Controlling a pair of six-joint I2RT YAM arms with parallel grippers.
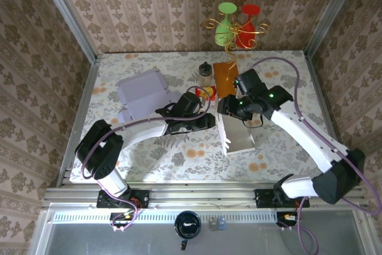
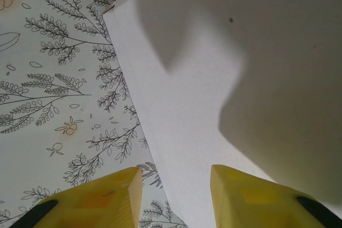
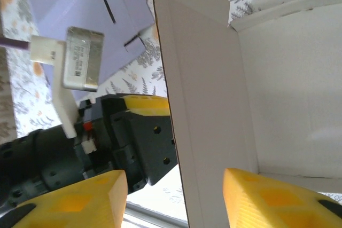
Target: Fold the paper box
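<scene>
table (image 1: 179,156), floral cloth, carries everything

paper box (image 1: 239,135): white, part-erected, walls up and top open, roughly mid-table between the two arms. All places below are relative to it

lavender box (image 1: 140,94): still flat and unfolded, left of the paper box and a bit further back, well apart from it

glass ornament (image 1: 239,25): green and red glasses on a gold wire stand, well beyond the paper box, up against the back wall

orange pouch (image 1: 225,77): just beyond the paper box's far side

right gripper (image 3: 175,180): comes in over the paper box's far-left corner. Jaws apart and straddling the left wall, one yellow finger inside the box, the other outside. Wall stands in the gap, not clamped

left gripper (image 2: 175,182): low at the paper box's left side, reaching in from the left. Jaws apart with a clear gap, the edge of a white panel running between them, one finger over the panel and one over the cloth, no pinch on it. Can't tell if either finger touches the card

bottle (image 1: 206,73): small, dark cap, beyond the paper box's left corner, next to the pouch

red item (image 1: 205,92): small, between the bottle and the paper box, too small to identify
</scene>
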